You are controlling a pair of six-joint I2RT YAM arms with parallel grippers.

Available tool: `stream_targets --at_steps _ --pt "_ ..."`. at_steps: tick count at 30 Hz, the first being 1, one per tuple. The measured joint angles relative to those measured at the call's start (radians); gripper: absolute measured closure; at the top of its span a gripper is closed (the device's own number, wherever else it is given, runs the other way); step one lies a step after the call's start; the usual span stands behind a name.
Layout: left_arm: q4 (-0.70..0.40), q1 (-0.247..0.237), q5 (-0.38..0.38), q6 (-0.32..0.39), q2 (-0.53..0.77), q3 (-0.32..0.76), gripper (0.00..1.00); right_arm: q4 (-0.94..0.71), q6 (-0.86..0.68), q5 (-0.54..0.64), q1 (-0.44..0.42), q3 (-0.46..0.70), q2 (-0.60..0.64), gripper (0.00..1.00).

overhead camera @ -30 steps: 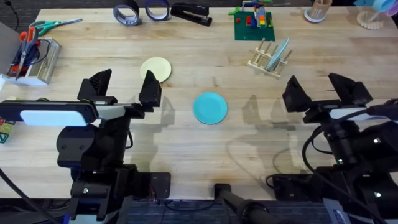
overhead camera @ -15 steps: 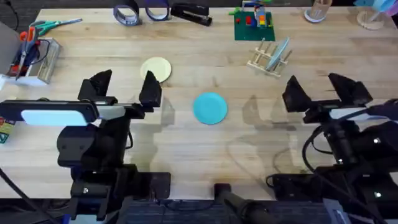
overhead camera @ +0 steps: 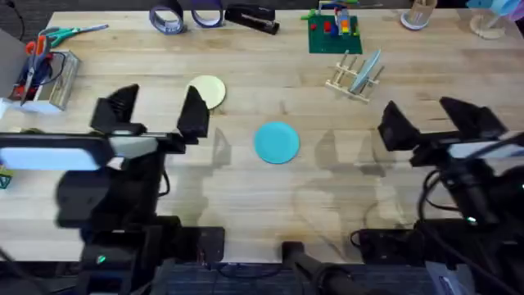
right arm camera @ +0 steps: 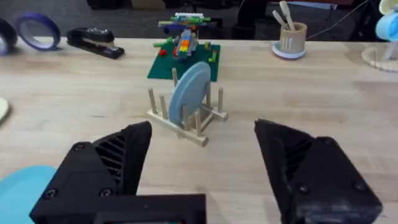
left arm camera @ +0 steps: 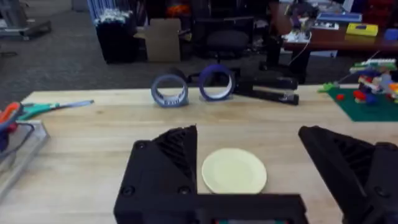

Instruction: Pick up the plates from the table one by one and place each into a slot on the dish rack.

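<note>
The large light wood butcher-block table (overhead camera: 246, 197) holds everything. The left gripper (overhead camera: 151, 115), fingers spread and empty, has risen slightly since a second ago; the small pale yellow round plate (left arm camera: 234, 170) lies just beyond its fingertips. The right gripper (overhead camera: 430, 123), also spread and empty, barely moved. The turquoise round plate (overhead camera: 277, 142) lies between both grippers. The light blue plate (right arm camera: 188, 87) stands in the small pale wooden dish rack (right arm camera: 186, 121), ahead of the right fingers. No legible writing.

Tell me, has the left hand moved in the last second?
Yes. The left hand has risen slightly, no nearer the pale yellow plate, which stayed put; the hand is open.
</note>
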Motion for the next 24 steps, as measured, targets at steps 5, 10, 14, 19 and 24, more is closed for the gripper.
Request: stream_targets --at_steps 5,10,14,19,24 --pt "-0.157 0.000 0.000 0.003 0.000 0.171 0.008 -0.141 0.000 -0.001 0.000 0.140 0.005 0.007" --pt "-0.408 0.000 0.000 0.002 0.006 0.372 0.008 -0.267 0.000 -0.001 0.000 0.260 0.060 0.007" --pt "-0.596 0.000 0.000 -0.001 0.067 0.541 0.008 -0.333 0.000 -0.001 0.000 0.347 0.135 0.007" --pt "-0.800 0.000 0.000 -0.006 0.213 0.733 0.008 -0.397 0.000 -0.001 0.000 0.461 0.258 0.007" --pt "-0.960 0.000 0.000 -0.010 0.398 0.922 0.008 -0.477 0.000 -0.002 0.000 0.589 0.414 0.008"
